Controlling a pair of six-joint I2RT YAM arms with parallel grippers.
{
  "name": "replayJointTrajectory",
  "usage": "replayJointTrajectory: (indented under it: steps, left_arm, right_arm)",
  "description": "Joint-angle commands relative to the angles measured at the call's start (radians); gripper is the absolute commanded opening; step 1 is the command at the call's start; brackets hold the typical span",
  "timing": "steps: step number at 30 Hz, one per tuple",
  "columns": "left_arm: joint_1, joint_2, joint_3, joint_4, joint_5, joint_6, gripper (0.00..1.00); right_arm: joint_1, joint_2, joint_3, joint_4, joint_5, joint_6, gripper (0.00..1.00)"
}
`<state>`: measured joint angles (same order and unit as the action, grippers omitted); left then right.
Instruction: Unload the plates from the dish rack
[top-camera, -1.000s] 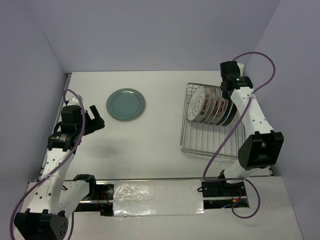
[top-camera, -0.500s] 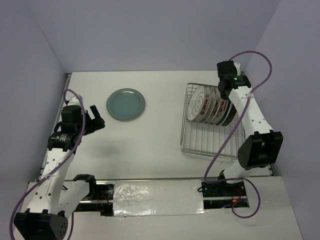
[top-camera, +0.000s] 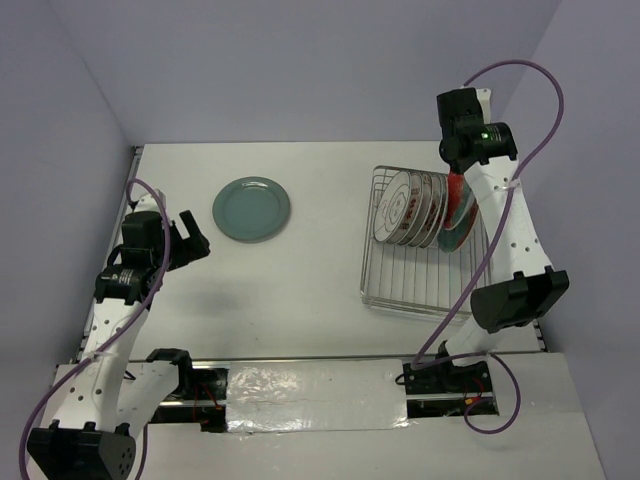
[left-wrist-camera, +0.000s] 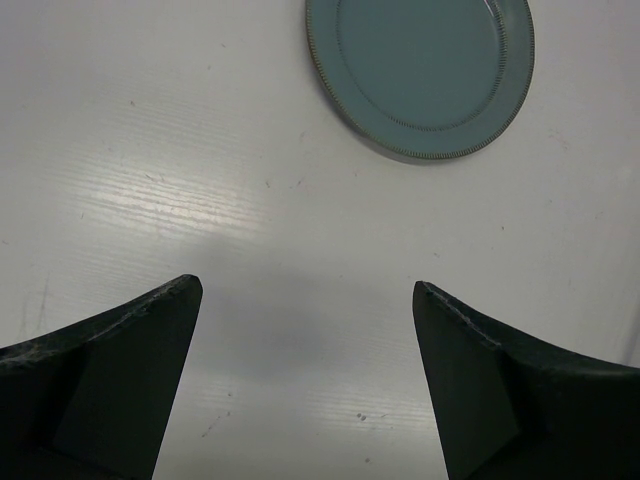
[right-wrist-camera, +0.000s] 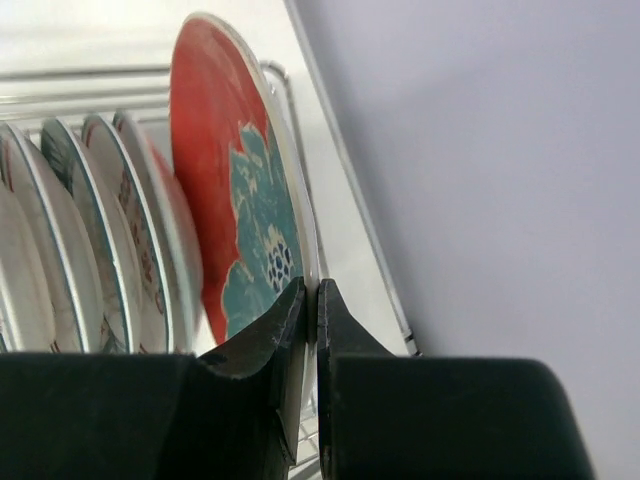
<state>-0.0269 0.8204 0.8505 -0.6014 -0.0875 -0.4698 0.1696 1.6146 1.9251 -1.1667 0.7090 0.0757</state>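
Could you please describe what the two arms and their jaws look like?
Both the left arm and the right arm have white perforated links with black joints. A purple cable loops along each. A small green light glows near the right wrist. The jaws are dark, tapering wedges.

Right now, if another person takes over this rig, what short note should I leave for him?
The left pincer is open and empty, over the bare table near the teal plate.
The right pincer is shut on the rim of the red plate, at the right end of the rack; this plate sits higher than the others.
Done: the teal plate lies flat on the table, left of the rack.
Left: carry out the red plate, then the white plates standing in the rack.
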Motion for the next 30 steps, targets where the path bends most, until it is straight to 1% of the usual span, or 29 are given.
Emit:
replayJointTrajectory:
  steps: [1, 4, 5, 9, 12, 17, 20, 22, 24, 25, 26, 27, 28, 29, 30]
  left_arm:
    - [-0.007, -0.007, 0.013, 0.031, 0.002, 0.019, 0.99]
    - [-0.007, -0.006, 0.015, 0.031, 0.002, 0.017, 1.00]
    - [-0.007, -0.006, 0.015, 0.031, 0.002, 0.017, 0.99]
    - [-0.010, -0.004, 0.015, 0.031, 0.000, 0.017, 1.00]
    - [-0.011, -0.006, 0.015, 0.032, 0.005, 0.019, 1.00]
    - [-0.011, -0.015, 0.013, 0.057, 0.055, 0.034, 1.00]
    - [-0.011, -0.024, 0.012, 0.074, 0.078, 0.040, 1.00]
    - [-0.011, -0.027, 0.015, 0.089, 0.149, 0.048, 1.00]
    - [-0.011, -0.036, 0.024, 0.107, 0.224, 0.053, 0.99]
    - [-0.011, -0.044, 0.030, 0.145, 0.347, 0.048, 0.99]
    - [-0.011, -0.046, 0.036, 0.170, 0.430, 0.042, 1.00]
    - [-0.011, -0.047, 0.042, 0.198, 0.513, 0.028, 1.00]
    - [-0.011, -0.052, 0.054, 0.277, 0.684, -0.011, 1.00]
    - [-0.011, -0.055, 0.059, 0.325, 0.759, -0.035, 0.99]
    - [-0.013, -0.058, 0.065, 0.375, 0.823, -0.067, 0.99]
  right_arm:
    - [0.059, -0.013, 0.173, 0.007, 0.151, -0.019, 0.00]
    - [0.090, 0.007, 0.277, -0.027, 0.213, -0.045, 0.00]
    - [0.108, -0.001, 0.273, -0.015, 0.251, -0.065, 0.00]
    - [0.120, -0.033, 0.273, 0.013, 0.308, -0.095, 0.00]
    - [0.123, -0.056, 0.293, 0.015, 0.333, -0.086, 0.00]
    - [0.165, -0.130, 0.374, 0.045, 0.265, -0.083, 0.00]
    - [0.229, -0.186, 0.359, 0.123, 0.297, -0.128, 0.00]
    - [0.248, -0.212, 0.356, 0.133, 0.293, -0.132, 0.00]
    - [0.272, -0.226, 0.354, 0.122, 0.229, -0.114, 0.00]
    - [0.281, -0.238, 0.353, 0.099, 0.199, -0.096, 0.00]
    - [0.287, -0.246, 0.341, 0.090, 0.149, -0.065, 0.00]
    - [0.286, -0.257, 0.324, 0.091, 0.016, -0.035, 0.00]
    - [0.286, -0.295, 0.298, 0.108, -0.056, -0.015, 0.00]
    - [0.285, -0.321, 0.216, 0.134, -0.147, 0.018, 0.00]
    - [0.288, -0.350, 0.159, 0.212, -0.356, 0.033, 0.00]
